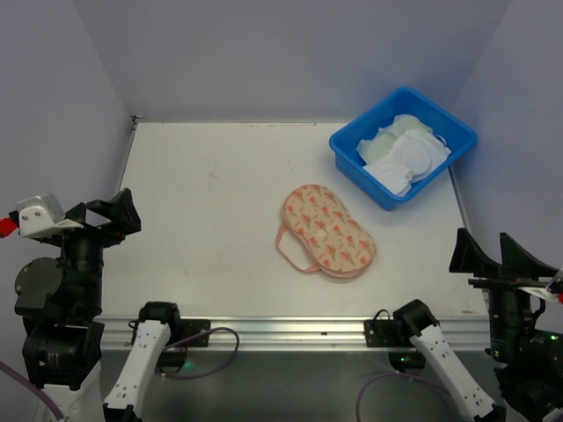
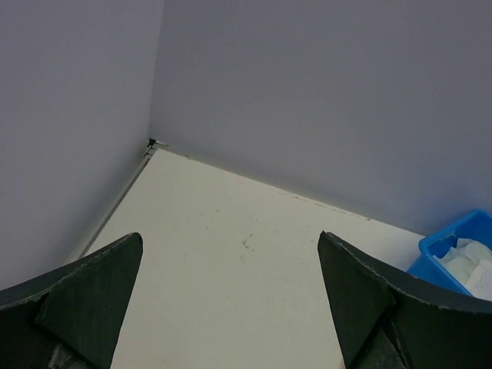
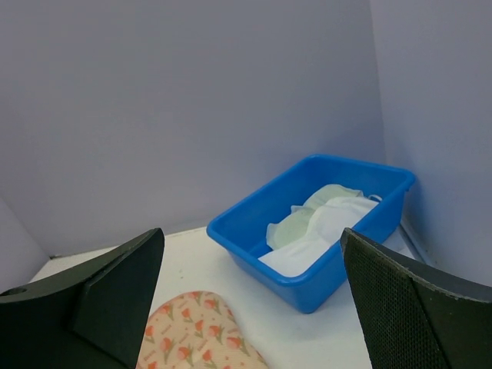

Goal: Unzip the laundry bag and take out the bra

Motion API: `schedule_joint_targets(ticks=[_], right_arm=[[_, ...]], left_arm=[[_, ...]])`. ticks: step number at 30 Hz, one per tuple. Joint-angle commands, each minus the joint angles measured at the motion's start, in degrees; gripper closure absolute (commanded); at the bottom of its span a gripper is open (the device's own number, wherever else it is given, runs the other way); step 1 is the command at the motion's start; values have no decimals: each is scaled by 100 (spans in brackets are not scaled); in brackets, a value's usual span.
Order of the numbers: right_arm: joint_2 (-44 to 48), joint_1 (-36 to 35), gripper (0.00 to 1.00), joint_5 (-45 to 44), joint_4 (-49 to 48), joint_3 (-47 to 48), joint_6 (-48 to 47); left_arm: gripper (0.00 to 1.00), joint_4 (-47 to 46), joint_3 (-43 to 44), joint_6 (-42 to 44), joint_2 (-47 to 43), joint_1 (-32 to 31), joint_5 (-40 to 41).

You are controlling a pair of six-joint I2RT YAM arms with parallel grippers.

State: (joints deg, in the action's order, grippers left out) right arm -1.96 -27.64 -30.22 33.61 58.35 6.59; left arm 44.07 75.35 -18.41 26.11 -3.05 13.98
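Observation:
The laundry bag (image 1: 329, 230) lies shut in the middle of the table, a peanut-shaped cream case with orange print and a pink loop handle (image 1: 292, 253) at its near-left side. Its end also shows in the right wrist view (image 3: 198, 332). The bra is hidden inside it. My left gripper (image 1: 104, 212) is open and empty at the table's left edge, far from the bag. My right gripper (image 1: 497, 253) is open and empty at the near right, well apart from the bag.
A blue plastic tub (image 1: 403, 145) holding white and pale green garments stands at the back right; it also shows in the right wrist view (image 3: 307, 223) and its corner in the left wrist view (image 2: 461, 250). Grey walls close three sides.

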Motion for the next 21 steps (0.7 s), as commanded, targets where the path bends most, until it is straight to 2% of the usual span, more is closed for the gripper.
schedule_joint_targets(ticks=[1,21], right_arm=[[-7,4,1,156,-3,-69,-123],[81,13,1,174,111,-78,-35]], left_arm=[[0,57,-134,75,-9,-29,70],[0,-145,-539,-4,35,-38,-141]])
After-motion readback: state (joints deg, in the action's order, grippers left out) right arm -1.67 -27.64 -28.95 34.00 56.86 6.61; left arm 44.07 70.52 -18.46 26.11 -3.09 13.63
